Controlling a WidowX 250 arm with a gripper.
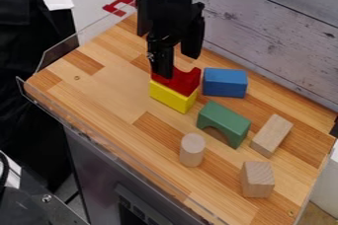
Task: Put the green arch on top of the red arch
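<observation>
Tool (179, 66) spread above the bench (105, 83). Green arch (224, 117) stands on the wood, likely light, stiff and slick-painted; pinch the crown across its broad faces. Red arch (178, 85), seemingly notch-up, offers narrow seating.

Green arch block (222, 114): smooth painted wood, matt from where I stand
Red arch block (187, 84): painted, smooth
Upright pale cylinder (192, 151): bare wood, matt
Brown rectangular tabletop (109, 83): strips of smooth, grained wood
Clear straight guard (78, 38): glossy, see-through plastic by its look
Whitish plank wall (274, 24): rough-looking, knotted wood
</observation>
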